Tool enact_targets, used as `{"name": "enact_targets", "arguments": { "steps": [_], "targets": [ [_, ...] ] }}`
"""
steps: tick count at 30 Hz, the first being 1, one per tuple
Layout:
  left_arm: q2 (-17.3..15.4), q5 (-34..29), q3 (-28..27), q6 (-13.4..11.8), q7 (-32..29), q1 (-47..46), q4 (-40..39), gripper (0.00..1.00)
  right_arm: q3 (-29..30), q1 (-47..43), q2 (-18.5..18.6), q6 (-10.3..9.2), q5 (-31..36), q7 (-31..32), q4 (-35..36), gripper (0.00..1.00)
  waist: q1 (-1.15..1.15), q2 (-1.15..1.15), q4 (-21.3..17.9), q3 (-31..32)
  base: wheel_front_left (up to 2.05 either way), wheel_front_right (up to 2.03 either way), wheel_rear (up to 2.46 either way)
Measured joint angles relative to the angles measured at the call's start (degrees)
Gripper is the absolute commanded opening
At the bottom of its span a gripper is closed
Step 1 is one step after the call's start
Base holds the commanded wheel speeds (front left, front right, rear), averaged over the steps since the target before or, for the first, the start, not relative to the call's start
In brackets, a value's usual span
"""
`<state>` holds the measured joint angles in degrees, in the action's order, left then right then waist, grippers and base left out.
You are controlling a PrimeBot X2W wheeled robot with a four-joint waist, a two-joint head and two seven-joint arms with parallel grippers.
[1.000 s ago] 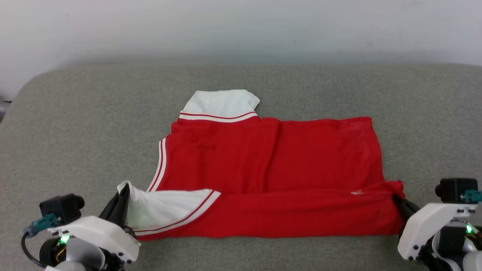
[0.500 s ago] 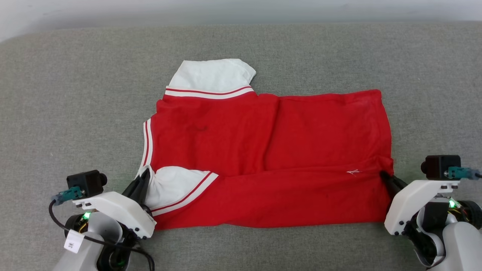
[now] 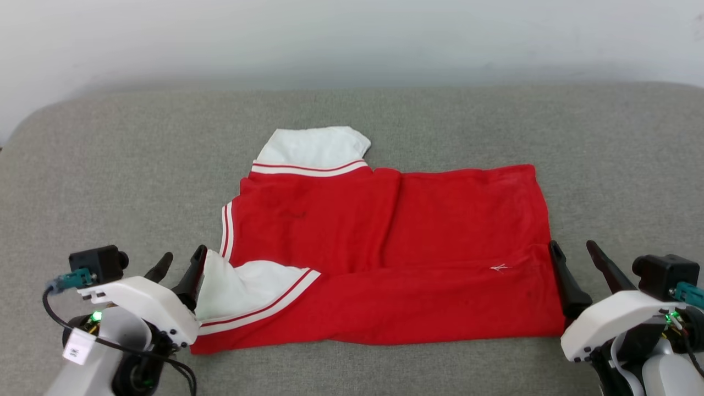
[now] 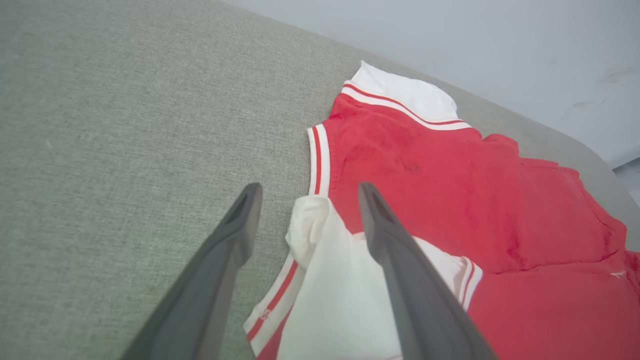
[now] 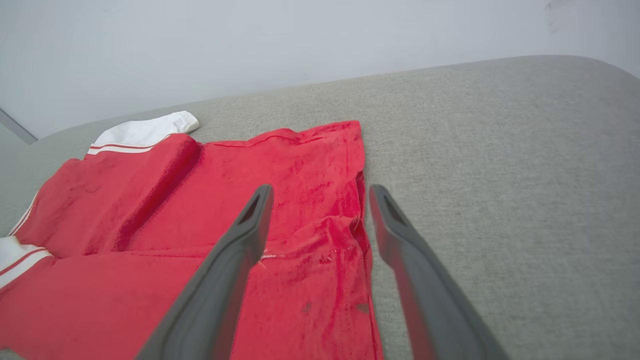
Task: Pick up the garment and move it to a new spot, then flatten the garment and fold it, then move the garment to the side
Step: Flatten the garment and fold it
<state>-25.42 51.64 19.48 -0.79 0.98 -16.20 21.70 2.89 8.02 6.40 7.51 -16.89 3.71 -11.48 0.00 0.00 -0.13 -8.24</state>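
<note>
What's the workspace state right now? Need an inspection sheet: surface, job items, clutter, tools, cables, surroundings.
Surface: grey fabric surface, rounded corners, no stains visible.
Job's things: red garment lies flat, near edge folded over, light wrinkles; near white sleeve shows at its left end.
Clutter: nothing seen.
Grippers: left tool open, fingers astride the sleeve's corner; right tool open, fingers astride the garment's right edge. Neither grips the cloth.
Cables: black cable loops at the left wrist, clear of the garment.
Surroundings: plain pale wall behind the surface; no person seen.
</note>
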Motion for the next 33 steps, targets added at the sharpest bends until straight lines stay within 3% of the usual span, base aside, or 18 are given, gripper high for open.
{"name": "enact_targets", "arguments": {
  "steps": [6,13,20,27,28,29,30,33],
  "targets": [
    [-4.99,3.04,-0.19,-1.38,-10.47,1.15,-6.98,1.00,0.70,-3.72,-1.26,0.00,0.98,0.82,4.98,1.00,0.00,0.00,-0.85,2.46,0.00,0.00,0.00],
    [-11.13,7.60,0.87,-5.32,-25.74,4.99,-14.61,1.00,1.48,-6.28,-2.48,0.00,1.83,2.77,9.73,1.00,-0.01,0.00,-2.02,1.68,0.00,0.00,0.00],
    [-12.24,9.82,2.45,-9.36,-32.40,9.17,-16.60,1.00,1.15,-6.52,-3.12,0.00,1.99,3.34,11.04,1.00,0.00,0.00,-3.23,-1.31,0.00,0.00,0.00],
    [-11.13,10.96,3.15,-8.45,-33.19,8.73,-14.01,1.00,2.23,-5.64,-3.33,0.00,1.41,3.53,11.14,1.00,-0.01,0.00,-3.97,-3.80,0.00,0.00,0.00],
    [-10.70,11.07,3.26,-8.09,-33.17,8.31,-13.46,0.45,2.71,-5.61,-3.33,0.00,1.25,3.98,11.22,1.00,-0.01,0.01,-3.94,-3.95,0.00,0.00,0.00],
    [-10.50,11.03,3.57,-7.68,-33.17,7.87,-12.89,0.18,3.18,-5.61,-3.33,0.00,0.96,4.60,11.27,1.00,-0.01,0.00,-3.89,-4.03,0.00,0.00,0.00],
    [-10.27,11.03,3.74,-7.15,-33.06,7.52,-12.37,0.00,3.65,-5.62,-3.34,0.00,0.62,5.21,11.37,1.00,-0.01,0.00,-3.84,-4.01,0.00,0.00,0.00],
    [-9.22,10.59,4.30,-5.68,-31.83,6.66,-10.95,0.00,5.44,-5.72,-3.39,0.00,-0.14,7.71,11.91,1.00,-0.01,0.00,-3.54,-3.57,0.00,0.00,0.00]
  ]
}}
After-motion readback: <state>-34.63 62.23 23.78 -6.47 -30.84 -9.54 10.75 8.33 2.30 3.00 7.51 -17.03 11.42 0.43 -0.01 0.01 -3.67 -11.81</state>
